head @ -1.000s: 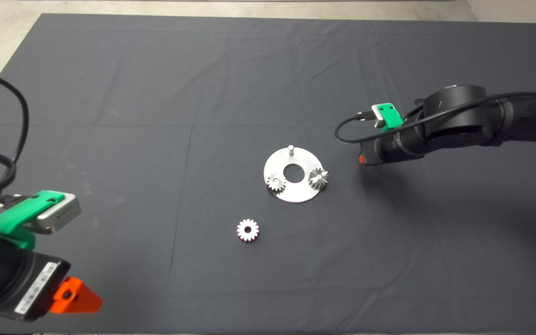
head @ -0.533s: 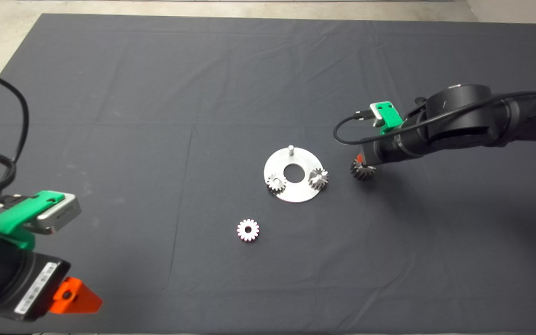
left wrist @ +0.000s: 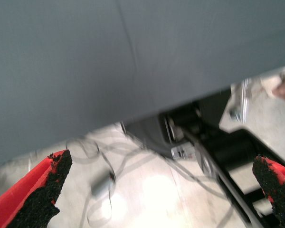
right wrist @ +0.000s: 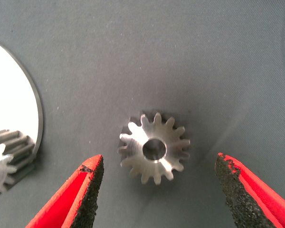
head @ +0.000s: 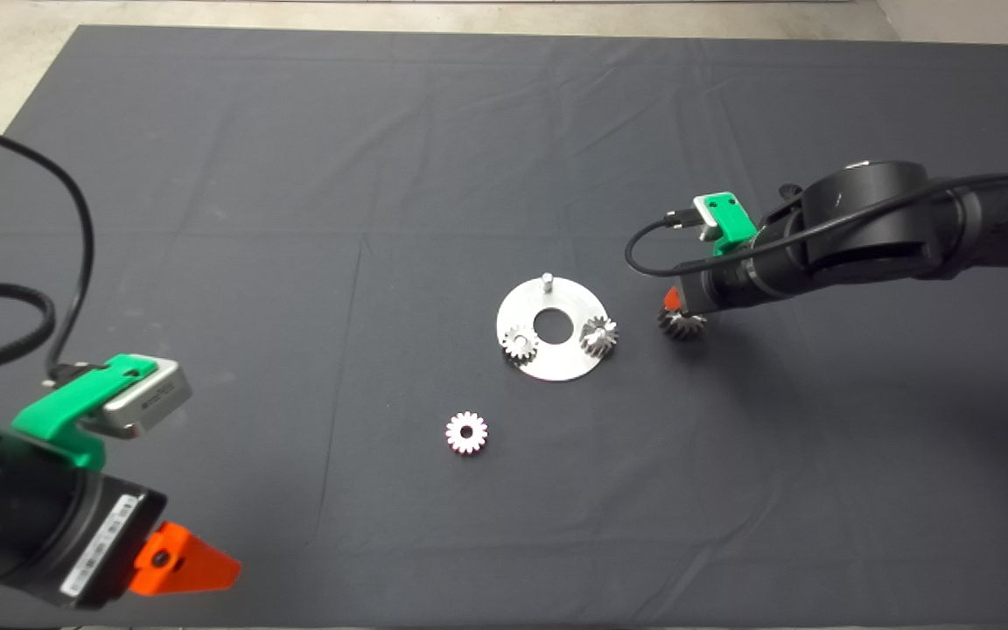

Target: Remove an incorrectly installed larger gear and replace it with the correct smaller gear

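Observation:
The larger gear (head: 682,325), dark and coarse-toothed, lies flat on the mat just right of the steel disc (head: 556,363). My right gripper (head: 673,304) hangs over it, open; in the right wrist view the gear (right wrist: 154,148) sits free between the spread fingers (right wrist: 88,190), touching neither. The smaller gear (head: 466,432), bright with fine teeth, lies alone on the mat in front of the disc. My left gripper (head: 185,569) is low at the near left edge, open and holding nothing.
The disc carries a silver spur gear (head: 520,343) at its left, a darker gear (head: 598,335) at its right and a bare peg (head: 547,280) at its far side. The left wrist view shows the mat's edge (left wrist: 133,116) and cables on the floor.
The larger gear has come into sight on the mat beside the disc, free of the right gripper. The left arm has shifted a little to the right.

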Available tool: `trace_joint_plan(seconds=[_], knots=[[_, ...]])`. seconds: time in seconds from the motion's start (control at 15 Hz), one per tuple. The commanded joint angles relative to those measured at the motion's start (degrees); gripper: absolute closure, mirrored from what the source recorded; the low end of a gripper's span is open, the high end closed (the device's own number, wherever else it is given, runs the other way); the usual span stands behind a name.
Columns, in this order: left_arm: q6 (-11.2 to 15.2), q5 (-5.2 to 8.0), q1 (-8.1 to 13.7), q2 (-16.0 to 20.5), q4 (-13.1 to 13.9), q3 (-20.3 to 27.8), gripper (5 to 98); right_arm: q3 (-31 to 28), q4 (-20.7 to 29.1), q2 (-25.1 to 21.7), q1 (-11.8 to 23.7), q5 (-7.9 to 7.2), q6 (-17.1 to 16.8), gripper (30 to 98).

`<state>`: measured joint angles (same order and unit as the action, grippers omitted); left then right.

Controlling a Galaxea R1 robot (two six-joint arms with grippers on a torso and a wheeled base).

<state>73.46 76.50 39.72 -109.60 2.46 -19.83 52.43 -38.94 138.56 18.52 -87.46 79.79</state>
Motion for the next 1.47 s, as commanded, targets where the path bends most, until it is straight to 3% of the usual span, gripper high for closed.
trace_joint_plan(seconds=[0.0,0.27,0.4,0.6,0.73,0.87,1.13,1.27,1.4], knots=[[-0.9,-1.0,0.5,-1.1,-6.2,0.7,5.9,-3.7,2.1,-1.9,4.3,-0.44,0.4,65.7],[-0.8,-0.65,-0.6,-4.3,-7.8,-1.9,5.9,-6.6,4.4,-3.4,7.5,-0.44,0.3,61.0],[-0.6,-0.3,-3.0,-8.2,-9.9,-4.9,5.9,-7.4,5.2,-4.5,9.1,-0.51,0.4,55.0],[0.8,-0.74,-4.8,-11.8,-12.7,-6.0,5.9,-9.0,5.4,-6.8,10.4,-0.45,0.4,55.0],[3.3,-0.65,-8.8,-16.5,-17.9,-6.2,5.9,-9.2,5.4,-7.7,10.6,-0.44,0.2,55.0],[6.8,-0.65,-9.7,-17.1,-22.6,-5.5,5.9,-9.2,5.4,-7.9,10.6,-0.44,0.1,55.0],[8.6,-0.6,-11.1,-21.5,-25.3,-5.9,5.9,-9.1,5.5,-7.9,11.5,-0.44,0.1,55.0],[10.1,-0.39,-13.3,-23.5,-27.9,-6.2,5.9,-9.1,5.5,-7.9,11.5,-0.35,0.0,55.0],[12.1,0.38,-17.4,-25.8,-32.1,-6.3,5.9,-9.0,5.5,-7.9,11.5,-0.35,0.0,55.0]])
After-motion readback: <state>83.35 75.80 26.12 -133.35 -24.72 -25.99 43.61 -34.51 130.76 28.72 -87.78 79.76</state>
